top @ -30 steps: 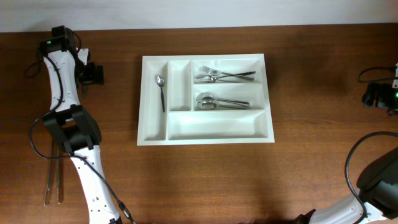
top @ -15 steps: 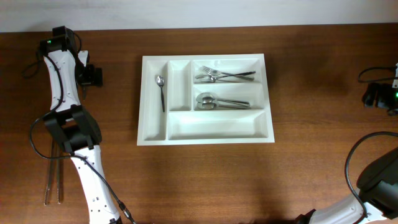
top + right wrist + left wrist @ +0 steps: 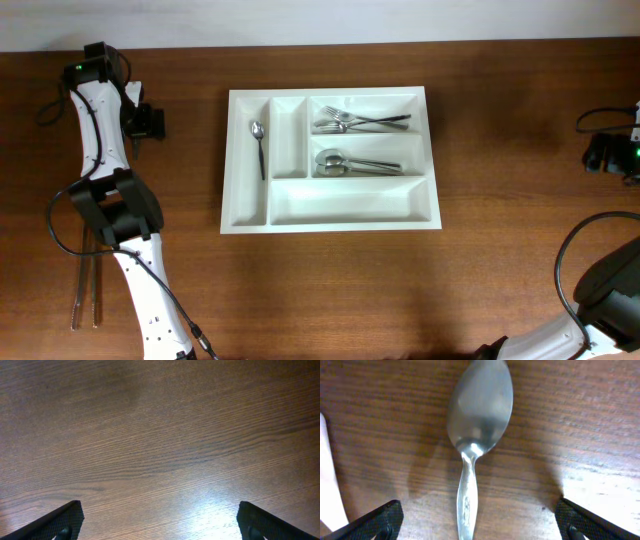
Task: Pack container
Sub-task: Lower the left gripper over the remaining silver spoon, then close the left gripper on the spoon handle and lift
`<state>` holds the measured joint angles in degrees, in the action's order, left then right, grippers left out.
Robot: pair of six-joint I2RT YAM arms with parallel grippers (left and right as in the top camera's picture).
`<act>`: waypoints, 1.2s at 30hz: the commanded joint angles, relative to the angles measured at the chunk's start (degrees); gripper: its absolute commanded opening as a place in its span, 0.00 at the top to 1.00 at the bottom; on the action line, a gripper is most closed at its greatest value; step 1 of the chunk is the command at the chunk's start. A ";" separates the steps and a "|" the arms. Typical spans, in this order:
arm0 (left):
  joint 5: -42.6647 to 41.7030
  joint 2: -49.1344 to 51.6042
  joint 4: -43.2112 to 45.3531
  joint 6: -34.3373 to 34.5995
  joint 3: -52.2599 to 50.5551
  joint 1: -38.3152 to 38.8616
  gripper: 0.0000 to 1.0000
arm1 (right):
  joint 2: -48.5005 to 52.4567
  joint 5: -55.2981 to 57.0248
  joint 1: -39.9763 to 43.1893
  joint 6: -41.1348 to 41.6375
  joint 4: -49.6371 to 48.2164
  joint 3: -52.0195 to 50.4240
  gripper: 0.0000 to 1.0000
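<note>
The container (image 3: pixel 245 205) is a white cutlery tray in the middle of the table. It holds one spoon (image 3: pixel 259 146) in its left narrow compartment, forks (image 3: pixel 360 121) in the top long one and spoons (image 3: pixel 350 163) in the one below. In the left wrist view a steel spoon (image 3: pixel 480 410) lies on the wood, bowl away from me. Its handle runs between the wide-apart fingers of my left gripper (image 3: pixel 479 519), which stands open close above it. My right gripper (image 3: pixel 160 519) is open over bare wood.
Two long thin utensils (image 3: pixel 85 290) lie near the table's left edge, partly under the left arm (image 3: pixel 100 130). The right arm's black end (image 3: pixel 610 152) sits at the far right edge. A white edge (image 3: pixel 324 485) shows beside the spoon.
</note>
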<state>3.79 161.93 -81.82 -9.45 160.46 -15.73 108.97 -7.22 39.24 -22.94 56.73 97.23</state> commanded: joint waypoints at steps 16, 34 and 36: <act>-2.99 3.30 1.09 -0.31 -0.44 -0.28 0.01 | 0.50 -0.74 0.11 0.04 -0.04 -0.28 0.01; -2.97 3.30 1.14 -0.33 -0.44 -0.28 0.46 | 0.50 -0.74 0.11 0.04 -0.04 -0.28 0.01; -2.97 3.30 1.29 -0.33 -0.44 -0.28 0.53 | 0.50 -0.74 0.11 0.04 -0.04 -0.28 0.01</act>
<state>-0.23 162.30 -80.88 -9.39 160.46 -15.75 108.97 -7.22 39.24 -22.92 56.73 97.23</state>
